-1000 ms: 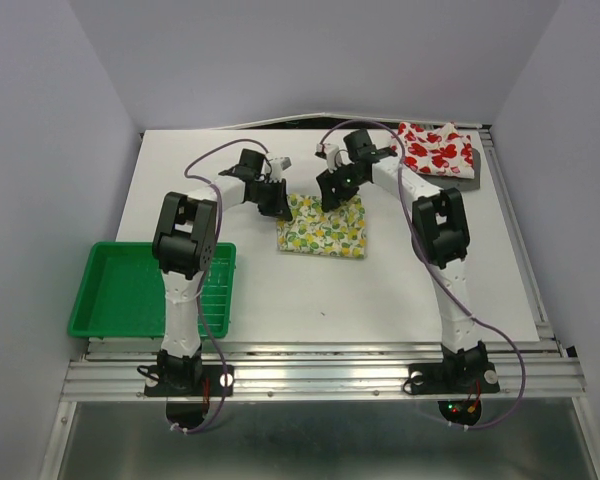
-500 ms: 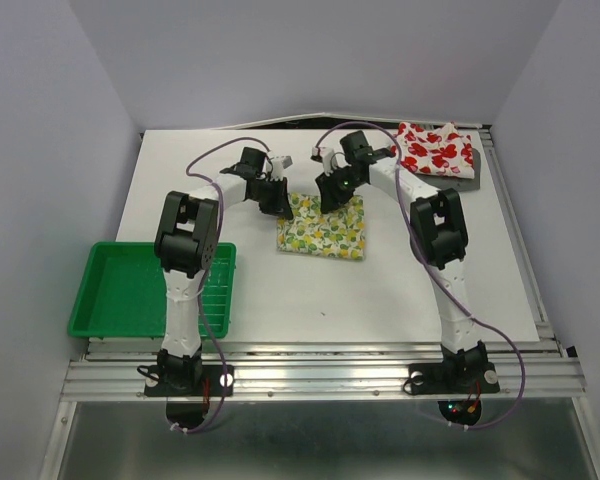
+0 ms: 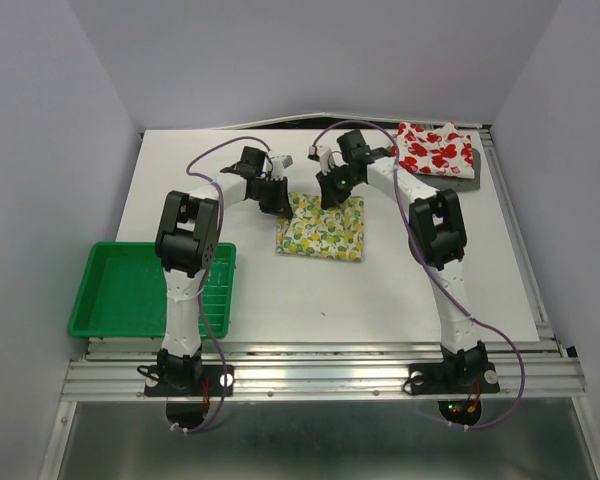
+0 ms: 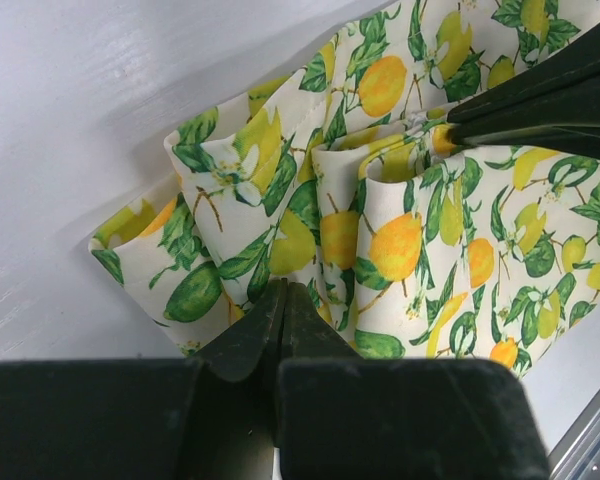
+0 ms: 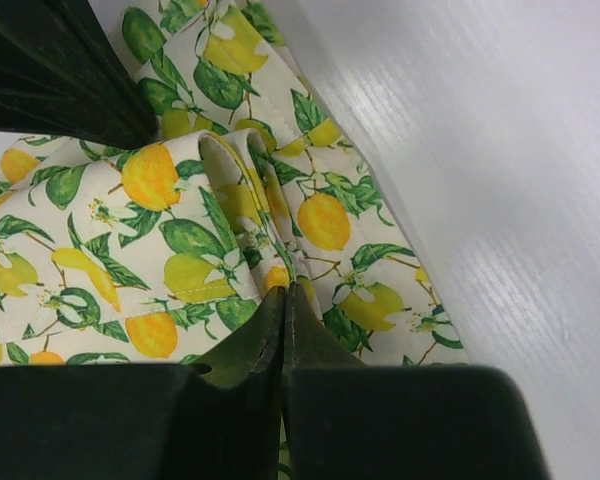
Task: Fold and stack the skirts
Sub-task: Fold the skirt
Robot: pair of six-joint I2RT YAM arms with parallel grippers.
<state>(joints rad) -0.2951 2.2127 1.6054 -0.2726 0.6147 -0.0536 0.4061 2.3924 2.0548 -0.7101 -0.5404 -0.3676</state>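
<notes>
Table [image 3: 280, 290]: white, with the work going on towards its far side, between the two arms.
Tray [image 3: 130, 290]: green plastic, at the near left corner, well apart from the cloth and playing no part.
Lemon skirt [image 3: 325, 232]: lies mid-table, already folded into a rough rectangle. Its far edge is bunched into upright pleats where it is gripped.
Red-print skirt [image 3: 435, 150]: folded at the far right corner, apart from the lemon one. A dark strip [image 3: 468, 168] peeking from under it may be the grey skirt, though from above I can't be sure.
Left gripper [image 3: 277, 200]: jaws closed tight on the far left edge of the lemon skirt, a fold nipped at the fingertips.
Right gripper [image 3: 328, 195]: likewise clamped, on the far right edge.
Change: over the last second the left gripper has stayed put, while the right one has shifted a little and closed. The near edge has barely shifted.
Meaning: I'd judge this adjusting the lemon skirt in place, not yet carrying it across to the stack at the far right. The stacking itself is not yet done.
</notes>
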